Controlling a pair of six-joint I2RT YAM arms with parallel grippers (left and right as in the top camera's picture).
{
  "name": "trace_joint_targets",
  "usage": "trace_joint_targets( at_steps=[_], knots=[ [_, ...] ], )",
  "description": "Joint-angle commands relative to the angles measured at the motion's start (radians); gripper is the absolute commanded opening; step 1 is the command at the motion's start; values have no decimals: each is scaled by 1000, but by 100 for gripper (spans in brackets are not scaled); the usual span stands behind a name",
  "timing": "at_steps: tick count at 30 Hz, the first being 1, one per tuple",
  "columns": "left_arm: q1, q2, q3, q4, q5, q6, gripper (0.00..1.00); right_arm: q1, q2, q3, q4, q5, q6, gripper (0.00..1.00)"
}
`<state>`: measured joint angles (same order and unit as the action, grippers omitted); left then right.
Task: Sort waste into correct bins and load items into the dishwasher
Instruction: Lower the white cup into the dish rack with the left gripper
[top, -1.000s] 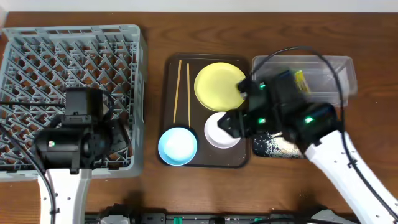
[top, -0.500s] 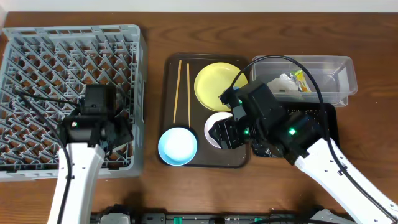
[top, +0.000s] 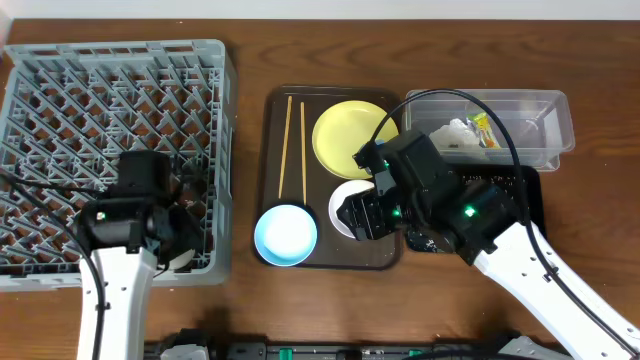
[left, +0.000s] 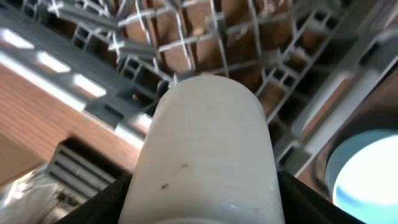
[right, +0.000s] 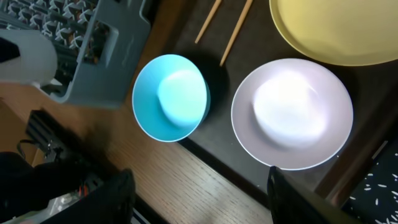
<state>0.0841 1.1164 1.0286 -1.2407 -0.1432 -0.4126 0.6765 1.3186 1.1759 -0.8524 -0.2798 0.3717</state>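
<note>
My left gripper (top: 170, 245) is shut on a white cylindrical cup (left: 208, 143) over the front right corner of the grey dish rack (top: 110, 110). My right gripper (top: 360, 212) is open and empty, hovering over the white bowl (right: 292, 115) and next to the light blue bowl (right: 171, 96). The pale yellow plate (top: 345, 135) and two chopsticks (top: 287, 145) lie on the brown serving tray (top: 272, 110). The tissue (top: 452, 135) and snack wrapper (top: 484, 130) lie in the clear tub (top: 540, 115). Rice scraps (top: 430, 232) lie on the black tray (top: 525, 195).
The rack's lattice (left: 249, 43) fills the left wrist view, with the blue bowl (left: 367, 168) at its right edge. My right arm covers part of the black tray. Bare wooden table (top: 600, 250) lies to the right and in front.
My left arm has drawn back towards the rack's front edge with the cup. My right arm swung left from the bins to over the white bowl a second ago and has held still since.
</note>
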Motion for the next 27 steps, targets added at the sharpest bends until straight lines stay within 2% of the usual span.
trace_joint_targets(
  at_steps=[1, 8, 11, 17, 22, 27],
  knots=[
    [7, 1, -51, 27, 10, -12, 56, 10, 2, 8, -2, 6, -2, 66],
    [8, 10, -84, 88, 35, -12, 77, 10, 2, 8, -4, 6, -2, 66],
    [7, 9, -41, 73, 44, -11, 93, 10, 2, 8, -4, 6, -2, 66],
    [7, 9, 174, 9, 141, 20, 97, 10, 2, 8, -5, 6, -8, 66],
    [7, 8, 372, -32, 336, 181, 97, 9, 2, 8, -6, 87, -21, 67],
    [7, -26, 475, -34, 576, 358, 97, -20, 2, 19, -9, 178, -8, 68]
  ],
)
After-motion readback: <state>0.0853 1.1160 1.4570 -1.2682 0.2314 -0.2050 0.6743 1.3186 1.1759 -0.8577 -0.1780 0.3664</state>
